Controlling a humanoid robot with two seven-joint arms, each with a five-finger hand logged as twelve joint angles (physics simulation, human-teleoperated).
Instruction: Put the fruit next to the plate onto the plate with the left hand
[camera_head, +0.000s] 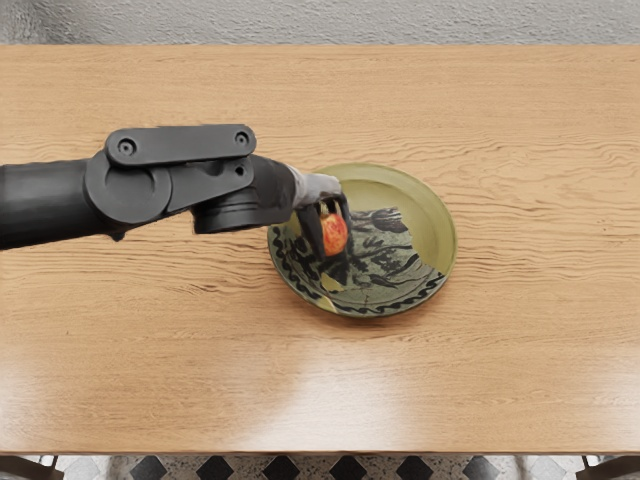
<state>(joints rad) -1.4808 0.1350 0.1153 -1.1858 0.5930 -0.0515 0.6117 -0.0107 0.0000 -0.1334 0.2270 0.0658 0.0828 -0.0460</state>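
A round olive-green plate (420, 215) with a dark painted pattern lies right of the table's middle. My left arm comes in from the picture's left edge and ends over the plate's left half. My left hand (330, 238) has its dark fingers curled around a small red-orange fruit (335, 233), held over the plate's left part. Whether the fruit touches the plate surface cannot be told. The right arm is out of view.
The wooden table (520, 120) stretches wide around the plate. Its front edge runs near the bottom of the picture, with a checkered floor below. A grey wall strip shows beyond the far edge.
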